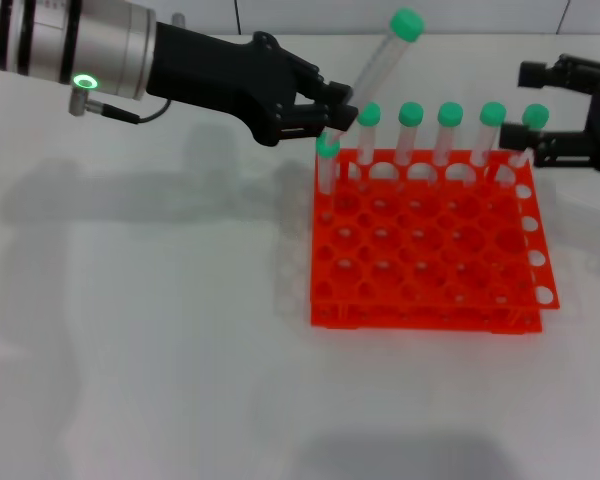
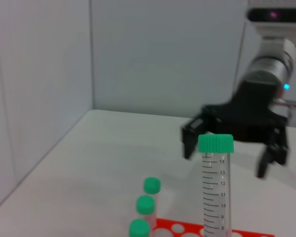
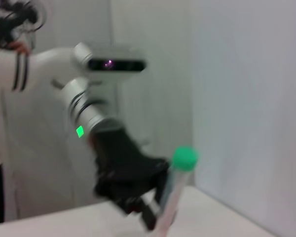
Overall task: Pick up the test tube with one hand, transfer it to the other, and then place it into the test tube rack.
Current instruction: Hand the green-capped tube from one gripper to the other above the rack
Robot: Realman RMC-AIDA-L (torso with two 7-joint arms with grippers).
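A plain white tabletop (image 1: 160, 360) fills the head view, with soft grey shadows lying across it. Pale walls rise behind it; in the left wrist view two of them meet in a corner.

An orange-red test tube rack (image 1: 430, 245) sits on the tabletop a little toward 3 o'clock of centre. Five green-capped tubes (image 1: 450, 135) stand in its far row, and one more capped tube (image 1: 326, 165) stands at the rack's 10 o'clock corner.

The left arm (image 1: 70, 45), silver-white with black bands and a glowing green ring, reaches in from 10 o'clock, nearly level above the tabletop. Its black left pincer (image 1: 332, 112) is clenched on the lower part of the test tube (image 1: 382, 60), just above the rack's far-left corner. The tube is clear with printed graduation marks and leans its green cap up toward 1 o'clock (the left wrist view shows the cap (image 2: 215, 143) and the scale plainly). Whether the tube's foot touches the rack cannot be told.

The right pincer (image 1: 560, 105) hovers at 2 o'clock, just beyond the rack's far-right corner, its black fingers (image 1: 546, 72) spread apart and grasping nothing. It is well apart from the held tube.
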